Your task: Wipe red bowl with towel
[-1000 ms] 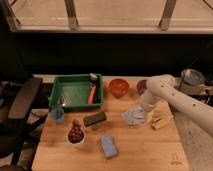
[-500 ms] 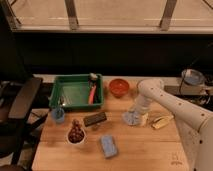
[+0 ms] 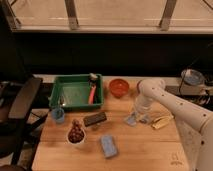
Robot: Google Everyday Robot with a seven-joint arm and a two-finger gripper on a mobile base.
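Observation:
The red bowl (image 3: 119, 87) sits on the wooden table (image 3: 140, 150) at the back, right of the green tray. A pale blue-grey towel (image 3: 134, 118) lies crumpled on the table in front of the bowl and a little to its right. My gripper (image 3: 139, 115) at the end of the white arm (image 3: 172, 106) points down right at the towel, touching or very close above it. The bowl stands apart from both towel and gripper.
A green tray (image 3: 75, 91) with a red-handled brush stands at the back left. A blue cup (image 3: 58, 115), a bowl of grapes (image 3: 75, 134), a dark bar (image 3: 94, 119), a blue sponge (image 3: 108, 145) and a yellow item (image 3: 161, 121) lie around. A grey pot (image 3: 192, 77) stands far right.
The arm has lowered, bringing my gripper down onto the towel. The towel and bowl have stayed about where they were.

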